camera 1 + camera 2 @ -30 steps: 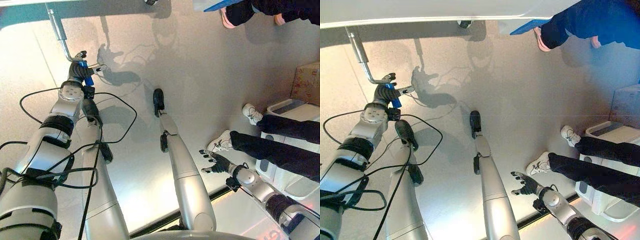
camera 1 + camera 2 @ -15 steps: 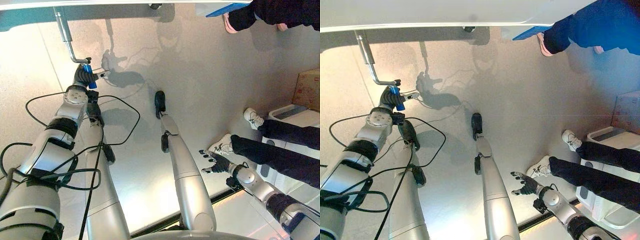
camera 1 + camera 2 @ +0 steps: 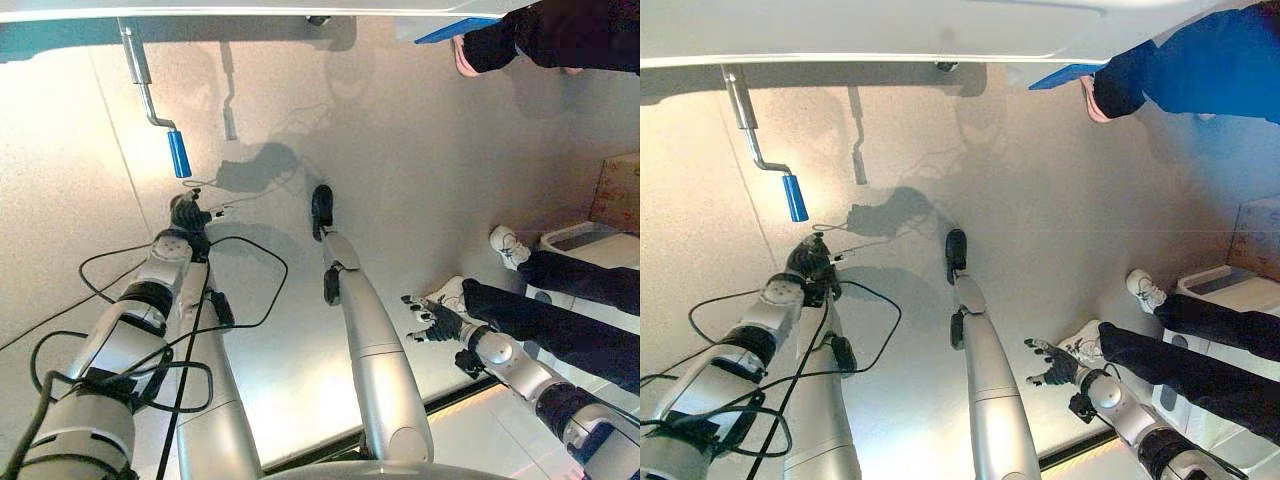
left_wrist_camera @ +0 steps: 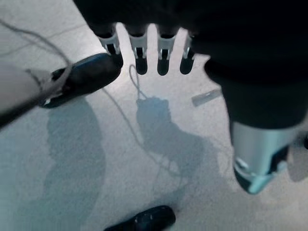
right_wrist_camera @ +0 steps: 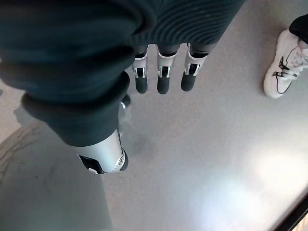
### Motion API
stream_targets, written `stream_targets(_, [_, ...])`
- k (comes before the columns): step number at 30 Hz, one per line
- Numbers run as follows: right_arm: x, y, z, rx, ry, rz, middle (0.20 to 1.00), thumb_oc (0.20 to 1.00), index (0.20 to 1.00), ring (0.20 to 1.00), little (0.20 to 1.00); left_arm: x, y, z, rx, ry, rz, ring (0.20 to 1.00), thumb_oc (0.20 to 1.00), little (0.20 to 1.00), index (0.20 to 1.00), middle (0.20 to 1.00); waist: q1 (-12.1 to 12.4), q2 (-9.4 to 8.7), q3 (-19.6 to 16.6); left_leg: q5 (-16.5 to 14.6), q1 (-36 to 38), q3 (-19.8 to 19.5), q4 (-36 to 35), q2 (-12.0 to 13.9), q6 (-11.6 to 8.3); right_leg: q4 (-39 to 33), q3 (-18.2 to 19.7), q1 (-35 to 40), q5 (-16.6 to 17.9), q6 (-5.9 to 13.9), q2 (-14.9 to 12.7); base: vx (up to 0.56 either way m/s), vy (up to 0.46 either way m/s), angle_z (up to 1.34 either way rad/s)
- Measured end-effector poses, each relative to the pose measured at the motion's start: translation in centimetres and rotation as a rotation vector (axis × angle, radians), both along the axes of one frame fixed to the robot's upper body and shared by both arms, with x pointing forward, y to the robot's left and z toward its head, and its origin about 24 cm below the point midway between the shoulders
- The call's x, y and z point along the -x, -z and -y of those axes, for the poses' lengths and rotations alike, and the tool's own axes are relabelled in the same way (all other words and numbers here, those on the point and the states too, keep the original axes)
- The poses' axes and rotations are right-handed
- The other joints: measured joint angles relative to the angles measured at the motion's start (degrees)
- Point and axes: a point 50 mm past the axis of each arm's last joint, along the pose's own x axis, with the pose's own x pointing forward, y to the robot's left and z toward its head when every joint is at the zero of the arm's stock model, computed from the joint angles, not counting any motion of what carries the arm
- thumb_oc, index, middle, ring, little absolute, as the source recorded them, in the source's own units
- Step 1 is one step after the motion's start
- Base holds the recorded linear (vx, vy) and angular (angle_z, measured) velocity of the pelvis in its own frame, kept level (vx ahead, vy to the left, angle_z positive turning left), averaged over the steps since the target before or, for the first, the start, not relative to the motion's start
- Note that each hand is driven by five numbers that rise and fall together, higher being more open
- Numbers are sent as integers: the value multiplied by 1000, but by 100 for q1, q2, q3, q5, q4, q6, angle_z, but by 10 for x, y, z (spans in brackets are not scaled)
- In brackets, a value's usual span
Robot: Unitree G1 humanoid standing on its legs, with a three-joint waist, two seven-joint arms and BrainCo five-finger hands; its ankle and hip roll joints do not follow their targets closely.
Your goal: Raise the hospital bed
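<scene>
The hospital bed's pale edge (image 3: 890, 30) runs along the top of both eye views. Under it hangs a metal crank (image 3: 135, 62) ending in a blue grip (image 3: 179, 153), free of any hand. My left hand (image 3: 188, 213) sits a short way below the grip, apart from it. In the left wrist view its fingers (image 4: 140, 57) are straight over bare floor and hold nothing. My right hand (image 3: 432, 320) hovers low at the right with spread fingers (image 5: 161, 79), also empty.
A person's dark-trousered legs and white shoes (image 3: 505, 240) stand close to my right hand. A white bin (image 3: 588, 236) and a cardboard box (image 3: 620, 188) are at the far right. Another person in blue, with a pink shoe (image 3: 463, 58), stands by the bed's top right.
My left hand has let go of the blue grip and drawn back from it. The crank now hangs alone. The camera has shifted a little; the right hand has stayed.
</scene>
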Motion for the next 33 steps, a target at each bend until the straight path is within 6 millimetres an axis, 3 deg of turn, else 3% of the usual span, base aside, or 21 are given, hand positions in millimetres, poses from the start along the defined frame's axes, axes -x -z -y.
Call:
stream_targets(6, [-2,-1,2,12,12,2,1000,1000,1000,1000,1000,7,27,17,-21,45,-84,1000,1000,1000,1000,1000,131,0,0,22,208,7,-88,18,-47,191,-15,35,-90,-47,-7,-5,-14,-1])
stream_targets(8, [-2,-1,2,12,12,3,1000,1000,1000,1000,1000,8,28,14,-25,37,-93,1000,1000,1000,1000,1000,129,0,0,68,245,-2,-150,19,-67,235,-41,35,-112,-71,-4,-9,-12,2])
stream_targets(13, [-2,-1,1,11,14,4,1000,1000,1000,1000,1000,23,54,15,-36,45,-177,1000,1000,1000,1000,1000,140,0,0,117,497,-22,-233,24,-98,444,-53,146,-223,-112,-7,-6,-9,3])
stream_targets(20, [5,16,8,17,87,-61,1000,1000,1000,1000,1000,41,79,16,-23,64,-254,1000,1000,1000,1000,1000,500,41,26,203,1251,-41,-496,24,-123,549,-180,762,-332,-170,-61,-2,6,5])
stream_targets(25, [21,39,18,40,183,-166,1000,1000,1000,1000,1000,63,104,19,-104,142,-347,1000,1000,1000,1000,1000,896,366,85,179,2320,-130,-751,-64,-158,566,-375,1800,-577,-138,-216,27,86,19])
stream_targets(30, [27,46,31,19,297,-191,1000,1000,1000,1000,1000,97,133,11,-150,165,-460,1000,1000,1000,1000,1000,992,792,-7,96,2872,-186,-803,-186,-66,443,-560,2534,-662,-60,-375,126,78,18])
stream_targets(32, [35,56,33,-43,411,-234,1000,1000,1000,1000,1000,118,153,13,-97,147,-517,1000,1000,1000,1000,1000,1039,845,48,138,3553,-195,-982,-217,-48,251,-594,3222,-644,-13,-392,132,14,13])
stream_targets(33, [49,64,35,-59,436,-265,1000,1000,1000,1000,1000,143,170,14,-70,143,-577,1000,1000,1000,1000,1000,1086,968,-234,40,3881,-202,-1109,-213,-15,31,-676,3630,-707,45,-400,165,22,16])
